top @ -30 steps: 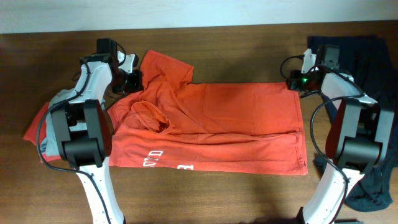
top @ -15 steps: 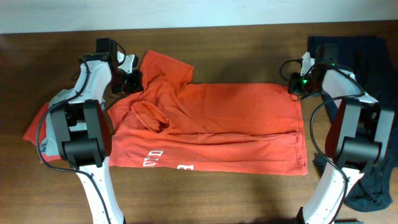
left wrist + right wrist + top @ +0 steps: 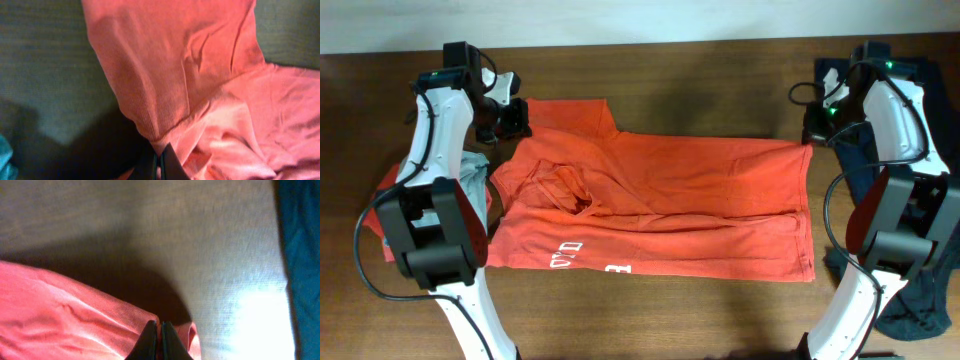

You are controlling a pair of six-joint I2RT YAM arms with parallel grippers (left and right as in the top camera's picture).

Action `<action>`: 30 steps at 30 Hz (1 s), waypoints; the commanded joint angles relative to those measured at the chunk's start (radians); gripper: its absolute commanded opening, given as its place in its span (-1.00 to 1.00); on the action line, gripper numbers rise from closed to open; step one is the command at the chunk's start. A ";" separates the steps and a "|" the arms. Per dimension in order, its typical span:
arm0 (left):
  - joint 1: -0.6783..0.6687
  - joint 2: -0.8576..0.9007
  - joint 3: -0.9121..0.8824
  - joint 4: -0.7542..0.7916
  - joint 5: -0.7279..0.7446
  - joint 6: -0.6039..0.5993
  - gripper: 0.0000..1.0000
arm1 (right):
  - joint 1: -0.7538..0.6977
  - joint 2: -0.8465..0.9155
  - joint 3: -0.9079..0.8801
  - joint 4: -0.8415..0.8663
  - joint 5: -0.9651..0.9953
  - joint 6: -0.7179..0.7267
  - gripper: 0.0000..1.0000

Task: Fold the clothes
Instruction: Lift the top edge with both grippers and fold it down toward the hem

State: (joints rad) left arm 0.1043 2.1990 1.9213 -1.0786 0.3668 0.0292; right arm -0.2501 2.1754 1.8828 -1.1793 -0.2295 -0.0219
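Folding the orange T-shirt (image 3: 660, 200) right now, mid-frame on the table (image 3: 650, 320). Pinching its upper-left shoulder with the left gripper (image 3: 510, 118), and its upper-right hem corner with the right gripper (image 3: 812, 135). Clamped hard on cloth at both ends, and plain to see from each wrist view, with fingertips pressed together and orange fabric caught between them.

Moved a good way in the last second. Carried the left gripper out toward the upper left of the frame, and the right gripper up and out toward the upper right. Dragged the top edge along with them. Gone from a crumpled, bunched sleeve at upper left to a flatter, squarer flap. Kept the far edge in a near-straight line across the frame.

Still puckered around the collar, left of centre, and still creased along the line running across the lower half, above the white lettering.

Reads as the fold itself, not a flattening pull ahead of it. Probably calls for carrying that lifted top edge over toward the front next. Worth watching the dark blue garment (image 3: 920, 80) just beside the right gripper at the right edge, and the grey cloth (image 3: 472, 170) under the left arm. Easy to snag either.
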 commanded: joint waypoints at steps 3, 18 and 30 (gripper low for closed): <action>0.012 -0.057 0.019 -0.074 -0.021 -0.008 -0.99 | -0.012 -0.023 0.019 -0.102 0.050 0.003 -0.92; 0.093 -0.061 0.019 -0.251 -0.072 -0.019 -0.99 | -0.104 -0.023 0.019 -0.229 0.050 0.003 -0.92; 0.098 -0.061 0.019 -0.424 -0.076 -0.018 -1.00 | -0.106 -0.023 0.019 -0.383 0.111 0.003 -0.90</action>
State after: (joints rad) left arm 0.1913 2.1769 1.9224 -1.4677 0.3023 0.0170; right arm -0.3462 2.1757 1.8832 -1.5375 -0.1547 -0.0223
